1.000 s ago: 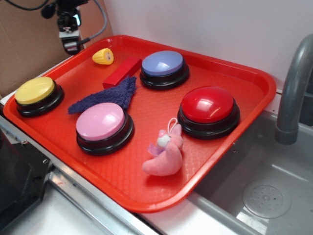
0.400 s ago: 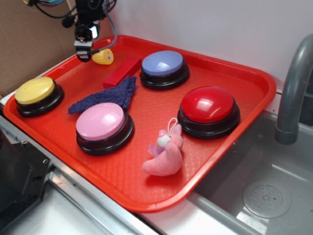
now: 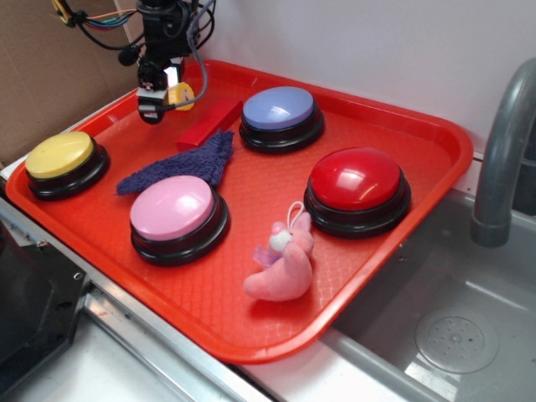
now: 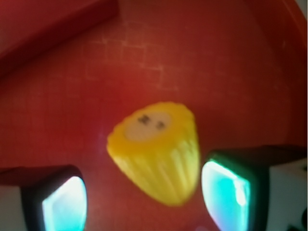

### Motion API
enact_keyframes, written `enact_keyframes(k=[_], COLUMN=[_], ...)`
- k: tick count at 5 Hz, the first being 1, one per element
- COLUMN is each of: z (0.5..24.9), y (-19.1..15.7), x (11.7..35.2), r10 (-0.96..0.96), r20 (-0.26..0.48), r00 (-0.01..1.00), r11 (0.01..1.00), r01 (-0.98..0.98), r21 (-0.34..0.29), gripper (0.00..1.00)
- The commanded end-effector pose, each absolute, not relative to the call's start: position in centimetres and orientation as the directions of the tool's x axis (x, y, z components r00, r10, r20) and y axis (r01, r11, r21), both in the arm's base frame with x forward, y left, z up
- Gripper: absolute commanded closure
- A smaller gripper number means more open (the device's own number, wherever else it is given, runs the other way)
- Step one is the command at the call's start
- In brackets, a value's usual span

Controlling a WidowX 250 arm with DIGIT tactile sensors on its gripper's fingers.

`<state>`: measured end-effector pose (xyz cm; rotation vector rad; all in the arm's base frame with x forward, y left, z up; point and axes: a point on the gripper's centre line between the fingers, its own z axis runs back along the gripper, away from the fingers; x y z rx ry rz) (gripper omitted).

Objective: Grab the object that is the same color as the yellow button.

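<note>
Wrist view shows the gripper (image 4: pixel 144 197) with fingers spread open on either side of the small yellow corn piece (image 4: pixel 156 151), which lies ungrasped on the red tray (image 4: pixel 216 72) at its far corner, so closing and lifting remain.

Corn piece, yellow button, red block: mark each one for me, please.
corn piece (image 4: pixel 156 151), wrist view, on its ridged yellow side.
yellow button (image 3: pixel 59 155), exterior view, on top of the dome.
red block (image 3: pixel 209 122), exterior view, on its upper face, near the middle.
</note>
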<state>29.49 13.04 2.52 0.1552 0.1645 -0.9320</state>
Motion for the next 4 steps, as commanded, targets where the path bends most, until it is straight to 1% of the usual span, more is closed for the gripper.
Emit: enact_keyframes(k=[1, 3, 4], z=[1.5, 2.3, 5.9], y=[13.3, 13.4, 12.8], x=[30.8, 31.5, 30.9], r10=[-0.716, -0.684, -0.546], r20=[-0.212, -0.277, -0.203], r00=[0.665, 0.675, 0.813], r11=[0.652, 0.657, 0.791], r01=[0.746, 0.735, 0.580], r21=[0.137, 0.168, 0.192], gripper=[1.00, 1.00, 1.00])
